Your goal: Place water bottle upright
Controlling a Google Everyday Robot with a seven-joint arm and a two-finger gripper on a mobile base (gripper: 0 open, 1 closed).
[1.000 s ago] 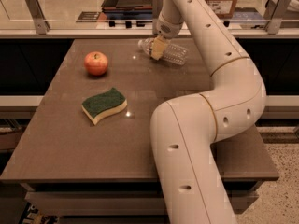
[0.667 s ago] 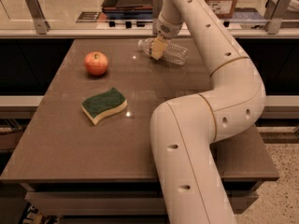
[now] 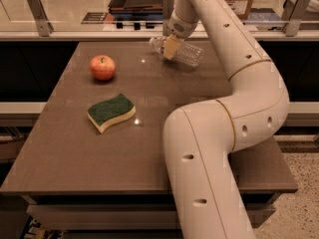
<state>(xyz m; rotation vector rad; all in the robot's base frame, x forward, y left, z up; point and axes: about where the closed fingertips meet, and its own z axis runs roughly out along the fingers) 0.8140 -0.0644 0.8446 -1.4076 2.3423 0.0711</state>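
At the far edge of table [image 3: 75, 173], hand [image 3: 172, 48] clamped on lying water bottle [image 3: 190, 55]; apple [image 3: 102, 67] well apart

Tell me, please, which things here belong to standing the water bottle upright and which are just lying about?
For the job:
- water bottle, not upright, on the far side of the table
- gripper, right at the bottle

Just lying about:
- apple, far left
- sponge, nearer the front

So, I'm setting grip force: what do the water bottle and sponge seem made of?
Water bottle: thin clear plastic, glossy, ribbed, the table showing through. Sponge: soft yellow foam under a matte green scouring layer, probably. The gripper is at the bottle, near its cap end.
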